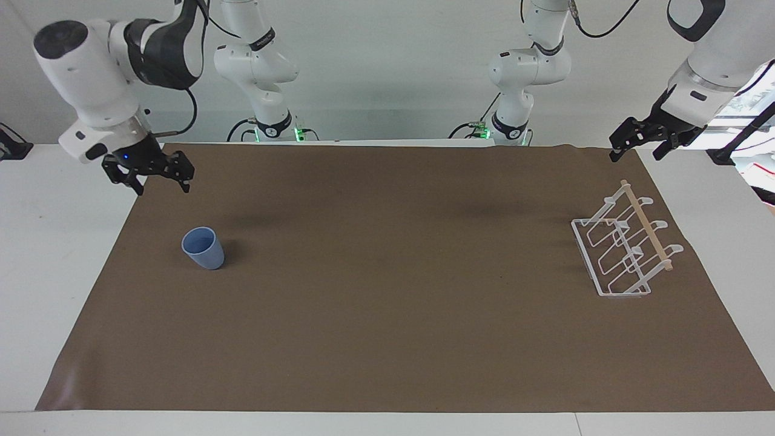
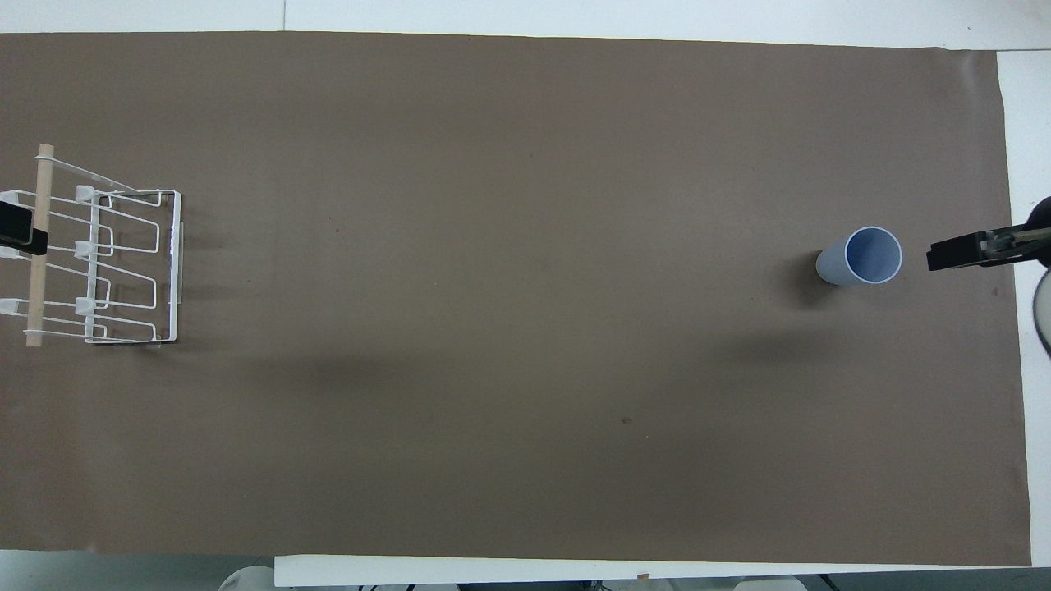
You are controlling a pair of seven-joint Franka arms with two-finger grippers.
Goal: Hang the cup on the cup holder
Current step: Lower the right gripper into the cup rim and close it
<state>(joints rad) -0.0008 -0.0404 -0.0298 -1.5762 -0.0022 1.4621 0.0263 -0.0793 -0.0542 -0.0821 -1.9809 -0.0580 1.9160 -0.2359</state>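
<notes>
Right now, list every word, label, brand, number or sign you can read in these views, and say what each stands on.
None can be read.
The cup: plain, no print.
The cup holder: plain wire and a wooden rod, no label.
The brown mat: unmarked.
Dark bands at the arm bases: marks too small to read.

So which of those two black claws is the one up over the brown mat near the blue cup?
The right end effector, open over the mat beside the cup. The left end effector waits by the cup holder.
</notes>
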